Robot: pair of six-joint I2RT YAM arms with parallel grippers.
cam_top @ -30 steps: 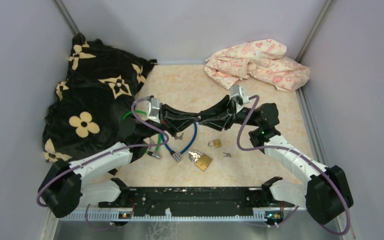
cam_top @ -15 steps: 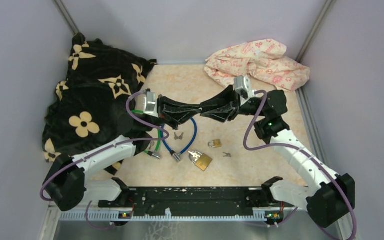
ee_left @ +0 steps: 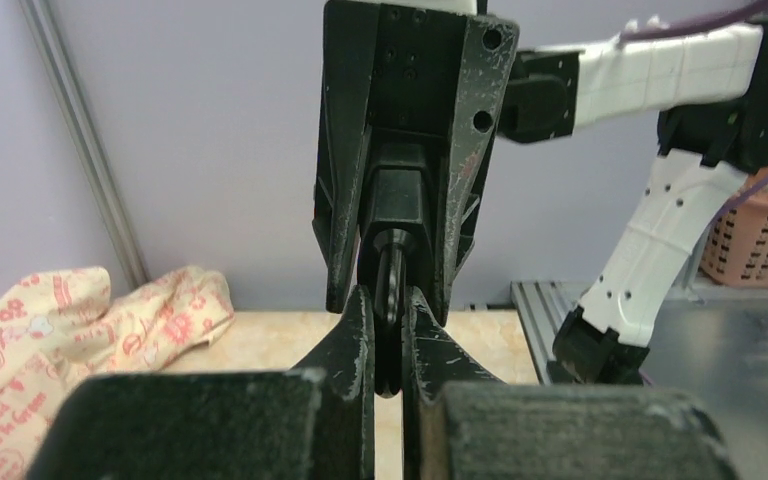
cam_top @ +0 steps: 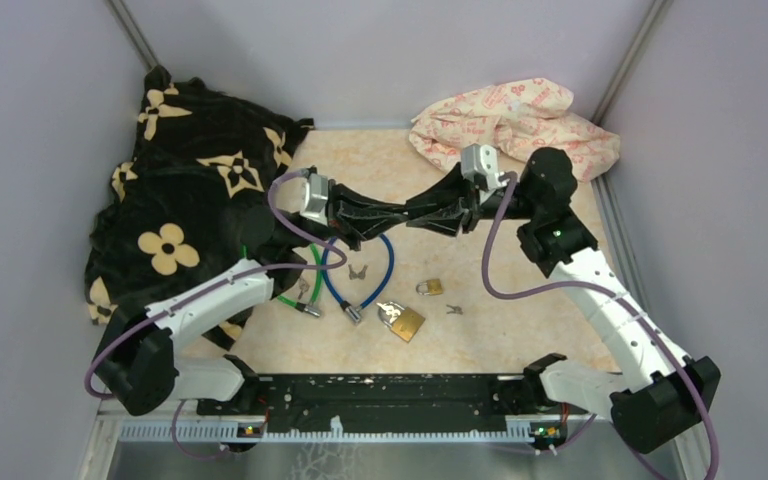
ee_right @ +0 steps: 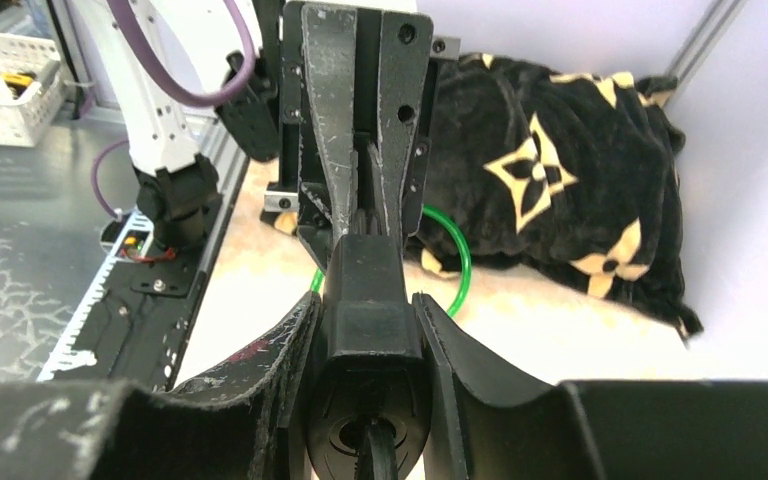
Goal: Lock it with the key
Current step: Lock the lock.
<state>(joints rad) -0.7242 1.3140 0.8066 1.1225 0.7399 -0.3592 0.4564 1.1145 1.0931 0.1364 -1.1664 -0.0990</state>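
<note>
Robotics lab test cell: plain lilac partition walls (cam_top: 380, 50), aluminium corner posts (cam_top: 135, 35), steel bench (ee_right: 20, 270), parts basket (ee_right: 0, 100) beyond.

Top view looks down; close wrist views face each other, sharing left pincer (cam_top: 390, 213) and right pincer (cam_top: 417, 214).

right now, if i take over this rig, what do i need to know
Left gripper: jaws shut on a thin dark piece, apparently the key.
Right gripper: jaws shut on the black lock body, held above the table.
Done: they meet tip to tip, key at the lock body.
To do: whether it has turned cannot be told; turn, check, release.
Brass padlock and loose keys lie on the table.
</note>
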